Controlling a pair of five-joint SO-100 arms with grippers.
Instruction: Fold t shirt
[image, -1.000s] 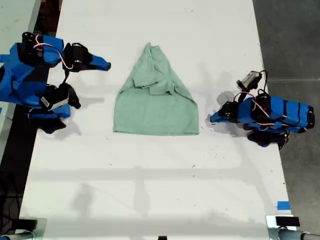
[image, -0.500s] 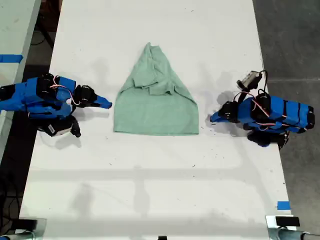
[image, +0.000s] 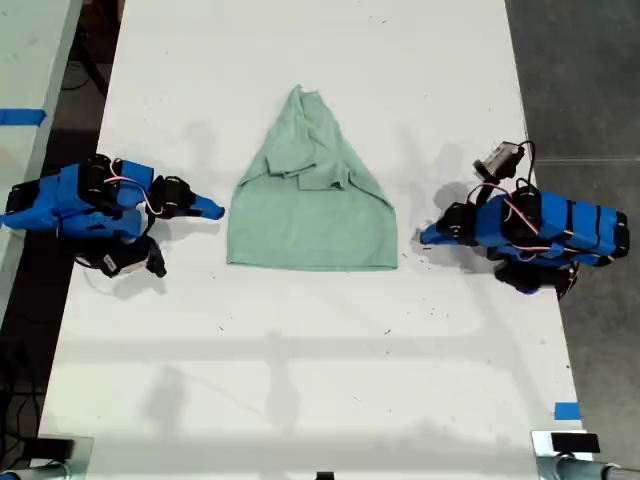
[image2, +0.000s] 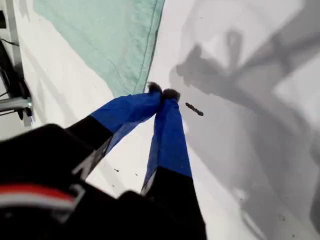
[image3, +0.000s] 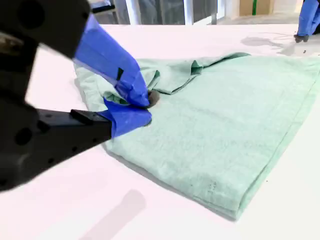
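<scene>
Since a second ago you can see that my second gripper (image: 215, 210) has swung down along the exterior view's left side of the table (image: 300, 380). In the last half second it has only settled a little lower. My first gripper (image: 424, 238) and the shirt (image: 310, 210) have not shifted at all.

You will find the shirt lying flat in the middle of the table. It is folded to a narrow top and a wide straight hem, with both sleeves turned in over the body.

My second gripper now points at the shirt's edge on the exterior view's left, just short of the cloth. In the second wrist view its jaws are drawn together with nothing between them. My first gripper sits at the exterior view's right, low over the table, just beside the hem corner there. The first wrist view shows its tips pressed together, empty, with that corner of the shirt close by but not gripped.
</scene>
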